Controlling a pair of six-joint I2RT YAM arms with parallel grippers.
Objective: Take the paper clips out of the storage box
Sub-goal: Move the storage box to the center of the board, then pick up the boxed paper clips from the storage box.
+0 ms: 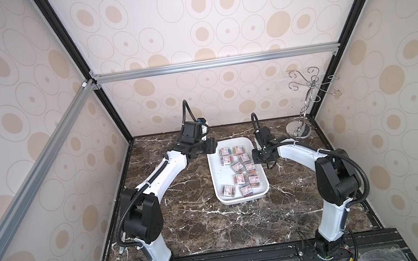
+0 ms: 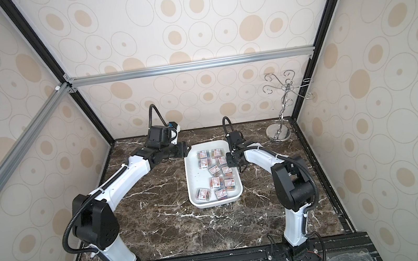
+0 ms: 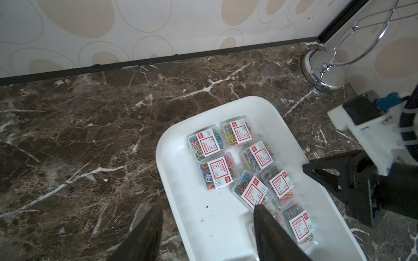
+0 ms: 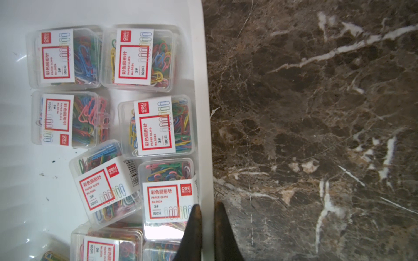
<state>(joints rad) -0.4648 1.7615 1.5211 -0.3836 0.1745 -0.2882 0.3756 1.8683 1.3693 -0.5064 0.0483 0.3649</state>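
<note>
Paper clips lie beside the right gripper, clamped on the storage box rim.

White storage box; multicoloured paper clips; brown white-veined table

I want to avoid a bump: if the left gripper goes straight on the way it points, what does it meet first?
Probably the storage box: the left gripper is open astride its rim, and the inner finger points at a clip box. Depth is unclear.
</note>
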